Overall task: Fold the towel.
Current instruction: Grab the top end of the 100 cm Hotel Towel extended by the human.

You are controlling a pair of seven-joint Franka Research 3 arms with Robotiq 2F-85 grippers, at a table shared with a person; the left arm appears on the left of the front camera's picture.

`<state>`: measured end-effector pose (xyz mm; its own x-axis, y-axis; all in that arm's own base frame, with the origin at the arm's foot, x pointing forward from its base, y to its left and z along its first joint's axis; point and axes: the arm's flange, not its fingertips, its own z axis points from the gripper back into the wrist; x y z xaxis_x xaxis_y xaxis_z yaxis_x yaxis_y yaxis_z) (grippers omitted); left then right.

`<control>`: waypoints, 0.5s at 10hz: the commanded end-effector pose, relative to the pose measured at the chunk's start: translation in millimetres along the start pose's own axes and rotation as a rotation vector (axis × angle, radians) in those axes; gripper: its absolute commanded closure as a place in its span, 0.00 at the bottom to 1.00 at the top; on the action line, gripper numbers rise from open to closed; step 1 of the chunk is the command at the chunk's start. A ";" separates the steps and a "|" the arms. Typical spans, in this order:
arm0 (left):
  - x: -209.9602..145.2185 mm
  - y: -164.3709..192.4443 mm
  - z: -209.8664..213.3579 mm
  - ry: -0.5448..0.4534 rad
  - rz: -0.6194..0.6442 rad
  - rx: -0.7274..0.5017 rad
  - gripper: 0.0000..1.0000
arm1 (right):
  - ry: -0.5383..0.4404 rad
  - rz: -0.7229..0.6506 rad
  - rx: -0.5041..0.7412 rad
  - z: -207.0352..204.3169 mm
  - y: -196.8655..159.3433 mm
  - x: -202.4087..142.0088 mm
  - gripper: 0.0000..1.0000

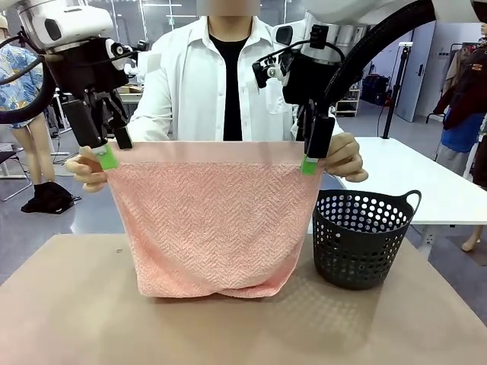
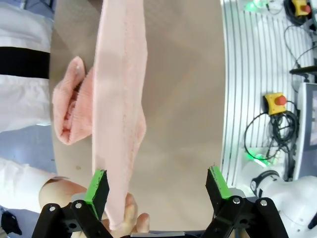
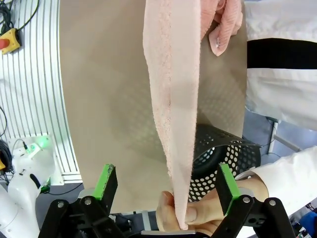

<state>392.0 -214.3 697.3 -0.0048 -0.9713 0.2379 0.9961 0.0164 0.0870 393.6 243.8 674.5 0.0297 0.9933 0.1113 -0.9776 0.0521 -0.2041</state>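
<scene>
A person across the table holds the pale pink towel (image 1: 213, 228) stretched by its two top corners, one in each hand. It hangs flat and its bottom edge rests bunched on the table. My left gripper (image 1: 114, 150) is at the top left corner, by the person's hand (image 1: 85, 171). In the left wrist view the towel (image 2: 119, 99) runs between the open gripper's (image 2: 157, 184) jaws, close to one green pad (image 2: 97, 184). My right gripper (image 1: 310, 161) is at the top right corner. It is also open (image 3: 166, 182), astride the towel (image 3: 173, 89) just above the person's pinching fingers (image 3: 190, 214).
A dark perforated basket (image 1: 364, 239) stands on the tan table (image 1: 68, 304) to the right of the towel, and appears below it (image 3: 218, 151) in the right wrist view. The person's white-coated body is close behind the cloth. A white table (image 1: 426, 182) lies at the back right.
</scene>
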 end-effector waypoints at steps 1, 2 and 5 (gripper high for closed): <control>1.4 -6.5 7.3 0.016 -0.009 0.055 0.00 | -0.027 0.005 0.001 -5.9 3.0 -5.6 0.00; 4.5 -8.7 14.9 0.023 -0.018 0.068 0.00 | -0.027 0.006 0.004 -6.6 2.6 -5.7 0.00; 5.4 1.5 9.5 0.054 0.002 0.057 0.00 | -0.030 0.005 0.009 -9.9 1.2 -5.2 0.00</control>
<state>386.4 -215.5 710.8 -0.0217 -0.9771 0.2116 0.9899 0.0086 0.1414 394.8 242.2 671.0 0.0339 0.9933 0.1107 -0.9790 0.0552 -0.1961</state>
